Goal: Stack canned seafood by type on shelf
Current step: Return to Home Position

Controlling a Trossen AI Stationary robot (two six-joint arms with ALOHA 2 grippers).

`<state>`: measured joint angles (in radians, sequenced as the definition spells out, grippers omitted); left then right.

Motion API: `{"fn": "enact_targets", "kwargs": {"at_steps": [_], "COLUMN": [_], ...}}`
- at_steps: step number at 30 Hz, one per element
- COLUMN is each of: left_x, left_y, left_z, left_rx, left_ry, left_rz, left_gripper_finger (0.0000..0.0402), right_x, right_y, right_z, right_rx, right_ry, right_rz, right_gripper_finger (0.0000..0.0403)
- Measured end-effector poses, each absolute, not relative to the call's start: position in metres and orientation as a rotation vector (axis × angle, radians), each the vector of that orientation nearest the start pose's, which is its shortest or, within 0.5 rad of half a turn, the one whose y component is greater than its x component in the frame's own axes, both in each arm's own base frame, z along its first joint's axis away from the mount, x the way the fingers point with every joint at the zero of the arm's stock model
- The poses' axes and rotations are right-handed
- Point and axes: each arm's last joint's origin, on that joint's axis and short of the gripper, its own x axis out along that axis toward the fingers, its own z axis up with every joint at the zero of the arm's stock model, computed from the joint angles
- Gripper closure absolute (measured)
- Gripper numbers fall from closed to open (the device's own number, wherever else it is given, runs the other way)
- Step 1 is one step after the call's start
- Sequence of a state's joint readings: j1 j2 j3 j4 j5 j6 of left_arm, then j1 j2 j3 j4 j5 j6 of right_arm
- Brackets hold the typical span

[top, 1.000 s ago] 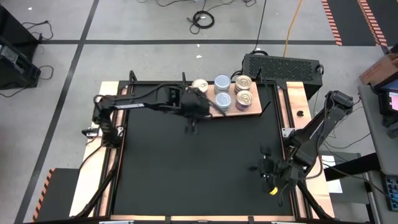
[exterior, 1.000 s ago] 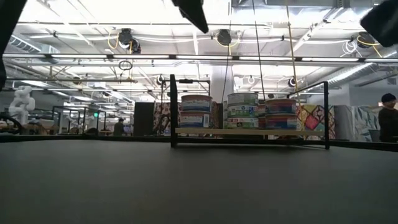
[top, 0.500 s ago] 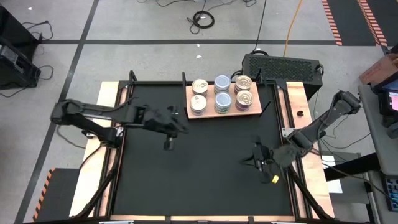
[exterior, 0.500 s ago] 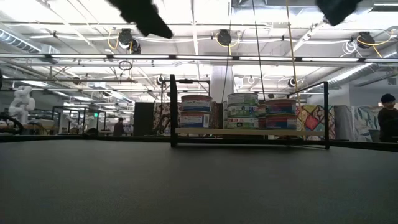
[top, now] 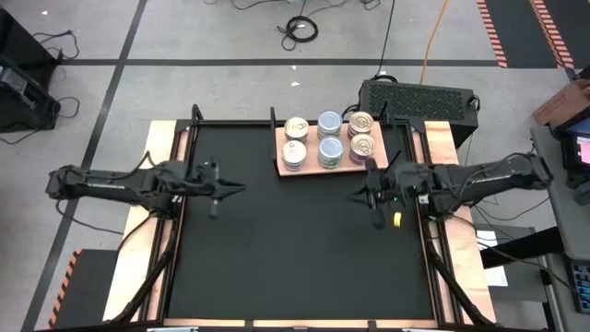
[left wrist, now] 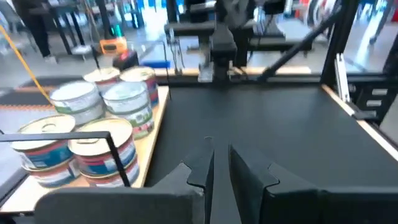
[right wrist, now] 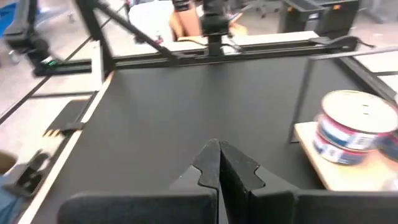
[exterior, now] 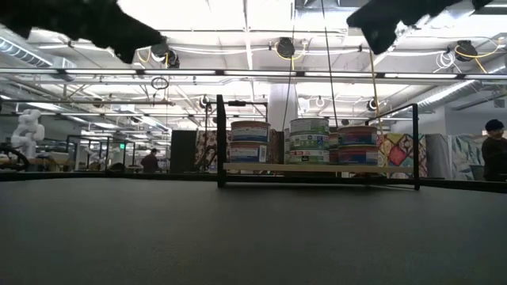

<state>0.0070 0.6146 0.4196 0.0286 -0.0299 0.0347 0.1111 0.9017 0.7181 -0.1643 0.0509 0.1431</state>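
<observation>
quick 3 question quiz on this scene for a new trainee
1. True or false: a tin lies loose on the black mat.
2. How many stacks of tins stand on the shelf? A four, B six, C nine.
3. Which holds a tin, the left gripper or the right gripper?
Key: 1 false; 2 B; 3 neither, both sets of jaws are empty.
</observation>
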Motion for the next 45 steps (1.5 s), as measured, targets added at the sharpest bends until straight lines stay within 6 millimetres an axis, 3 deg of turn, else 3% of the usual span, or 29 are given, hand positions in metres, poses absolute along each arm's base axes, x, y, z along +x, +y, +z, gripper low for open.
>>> {"fn": "enact_targets", "kwargs": {"at_steps": [6, 11, 19, 29, 35, 45], "left_x": [0.126, 0.113, 0.104, 0.105, 0.105, 0.104], "left_y": [0.004, 0.004, 0.004, 0.004, 0.004, 0.006], "left_z": [0.232, 0.217, 0.192, 0.163, 0.163, 0.16], "left_rx": [0.031, 0.018, -0.007, -0.092, -0.123, -0.087], "left_ry": [0.073, 0.022, -0.009, 0.04, 0.039, 0.068], "left_rz": [0.056, 0.059, 0.062, 0.062, 0.064, 0.153], "left_gripper_finger": [0.0352, 0.0352, 0.0352, 0.0352, 0.0352, 0.0352], "right_x": [0.179, 0.157, 0.136, 0.124, 0.121, 0.117], "right_y": [-0.009, -0.022, -0.021, -0.022, -0.021, -0.02], "right_z": [0.279, 0.261, 0.219, 0.184, 0.178, 0.143], "right_rx": [0.17, 0.278, 0.362, 0.359, 0.357, 0.361], "right_ry": [0.307, 0.228, 0.071, 0.093, 0.096, 0.229], "right_rz": [-0.042, -0.14, -0.147, -0.247, -0.257, -0.265], "right_gripper_finger": [0.0403, 0.0403, 0.0403, 0.0403, 0.0403, 0.0403]}}
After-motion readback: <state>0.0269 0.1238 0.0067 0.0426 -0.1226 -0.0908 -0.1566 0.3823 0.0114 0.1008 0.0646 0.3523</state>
